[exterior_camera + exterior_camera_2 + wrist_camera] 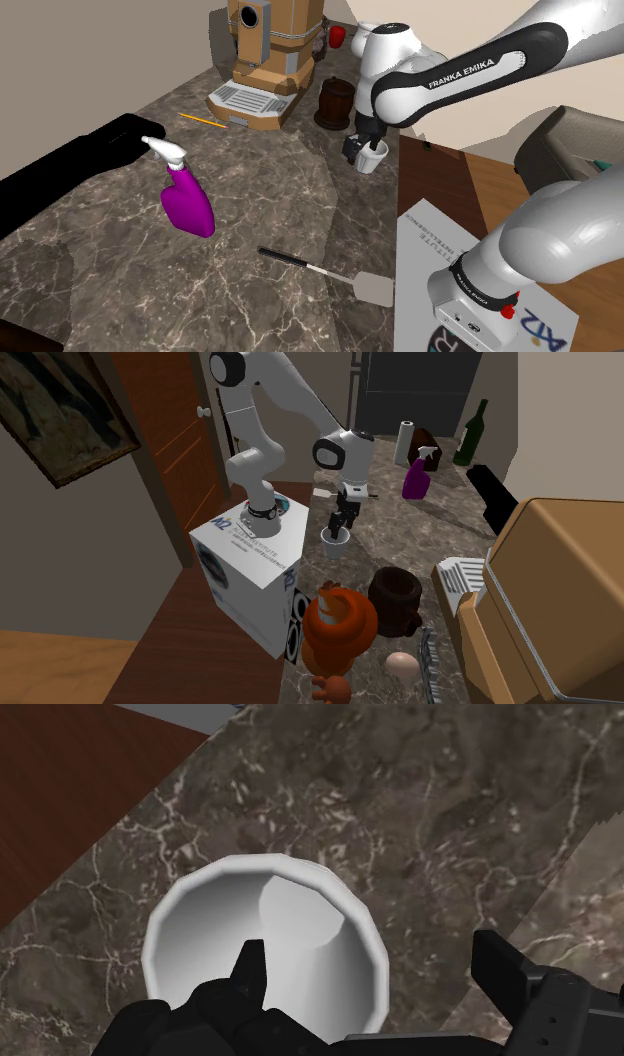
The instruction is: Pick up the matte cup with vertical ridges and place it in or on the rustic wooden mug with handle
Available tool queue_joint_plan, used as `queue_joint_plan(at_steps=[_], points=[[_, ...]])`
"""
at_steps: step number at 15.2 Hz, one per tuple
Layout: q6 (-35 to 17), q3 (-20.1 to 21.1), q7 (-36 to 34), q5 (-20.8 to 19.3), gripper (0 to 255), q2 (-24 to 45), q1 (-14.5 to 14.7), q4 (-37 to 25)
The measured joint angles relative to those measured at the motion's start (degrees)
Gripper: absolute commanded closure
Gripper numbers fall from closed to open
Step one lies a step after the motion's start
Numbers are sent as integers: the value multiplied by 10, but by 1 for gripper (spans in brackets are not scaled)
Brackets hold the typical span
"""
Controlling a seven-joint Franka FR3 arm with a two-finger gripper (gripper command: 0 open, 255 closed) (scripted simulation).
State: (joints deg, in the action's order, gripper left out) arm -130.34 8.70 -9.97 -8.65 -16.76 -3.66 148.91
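Found white cup point(215, 919) upright on marble counter point(450, 824) near its edge, gripper point(372, 949) spread astride the cup's wall, one finger inside, one outside, not yet clasping; advised: settle lower, close squarely, lift straight before crossing to brown mug point(335, 103).

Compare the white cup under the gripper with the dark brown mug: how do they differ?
The white cup is pale and tapers downward; the dark brown mug is dark and looks bulkier. The gripper has one finger inside the cup; the mug stands free. Both stand upright on the marbled counter.
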Motion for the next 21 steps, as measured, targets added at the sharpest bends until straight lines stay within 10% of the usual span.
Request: queue_joint_plan(at_steps=[1,21], points=[[0,0,0,0,255,0,0,0],[77,-4,18,14,255,-43,5,-36]])
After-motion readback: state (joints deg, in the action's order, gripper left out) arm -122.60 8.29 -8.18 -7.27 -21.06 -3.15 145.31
